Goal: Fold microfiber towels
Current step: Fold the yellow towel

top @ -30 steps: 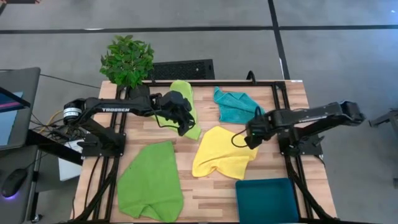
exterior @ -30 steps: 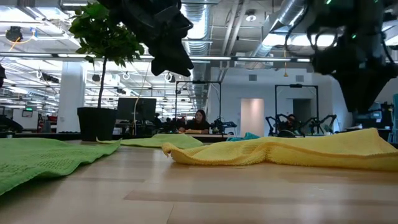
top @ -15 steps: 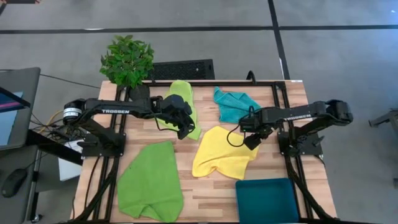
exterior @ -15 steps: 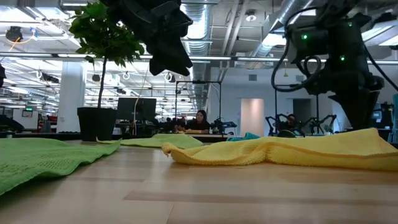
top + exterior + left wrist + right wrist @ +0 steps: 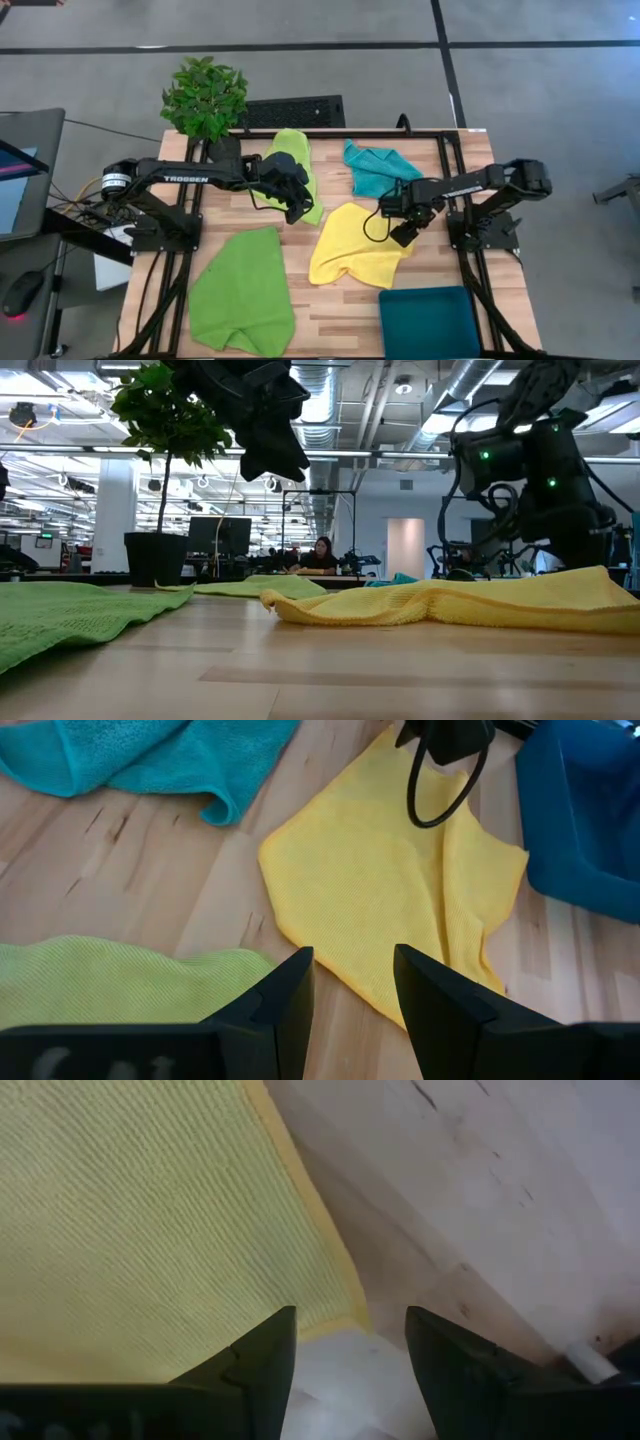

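Observation:
Several microfiber towels lie on the wooden table. A lime green towel [image 5: 300, 165] is at the far middle and a turquoise one [image 5: 378, 170] at the far right. A yellow one [image 5: 355, 245] lies in the middle and a second lime green one [image 5: 243, 295] at the near left. My left gripper [image 5: 296, 207] hangs open above the near end of the far green towel [image 5: 120, 980]. My right gripper [image 5: 400, 236] points down, open, low over the yellow towel's right edge [image 5: 330, 1270]. One finger is over the cloth and one over bare wood. My right gripper straddles the yellow towel's right edge [image 5: 345, 1305] from above, its fingers pointing down. Whether the fingertips touch the cloth or the table, I cannot tell. The towel lies slack on the table.
A dark teal bin [image 5: 430, 322] stands at the near right corner. A potted plant [image 5: 205, 97] stands at the far left corner. Black frame rails [image 5: 470, 250] run along both sides. Bare wood [image 5: 330, 320] shows between the near green towel and the bin.
My right gripper has sunk toward the yellow towel's right edge and rolled at the wrist while its arm stretched out lower over the table. It has stayed open. The towels have kept still.

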